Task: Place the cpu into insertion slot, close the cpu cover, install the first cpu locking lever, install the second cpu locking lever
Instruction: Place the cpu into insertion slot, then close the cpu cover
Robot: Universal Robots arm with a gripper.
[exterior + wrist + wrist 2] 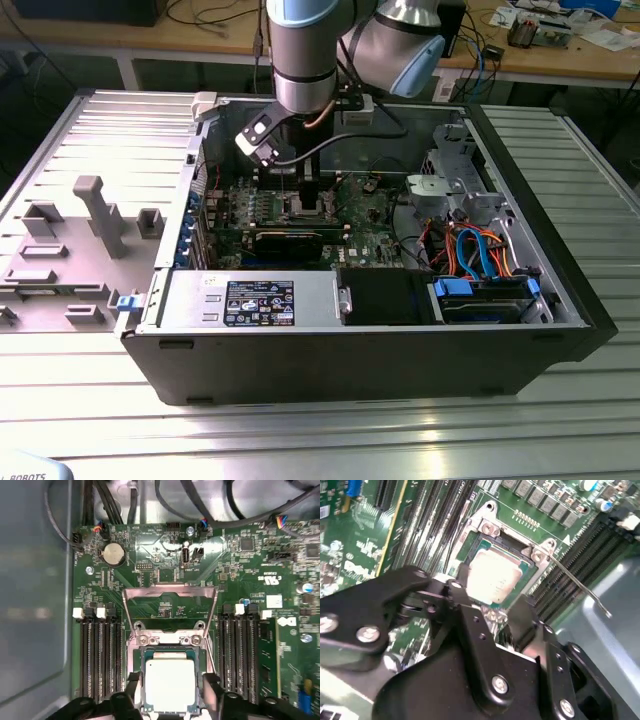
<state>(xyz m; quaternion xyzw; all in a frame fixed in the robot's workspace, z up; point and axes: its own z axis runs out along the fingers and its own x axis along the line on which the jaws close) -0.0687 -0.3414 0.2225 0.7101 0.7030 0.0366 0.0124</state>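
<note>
Ribbed metal table (330,435) with glare patches, wooden workbench (580,62) behind, tangled cables (215,15) on it

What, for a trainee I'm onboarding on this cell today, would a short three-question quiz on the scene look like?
1. True or false: the cpu cover is shut over the cpu.
2. Where does the cpu lie? A) in the insertion slot B) on the steel table C) on the drive bay
3. Short answer: in the first wrist view, what lies between the fingertips of the gripper?

Key
1. False: the cover stands open, swung back from the slot.
2. A
3. The cpu, with one fingertip on each side of it.
</note>
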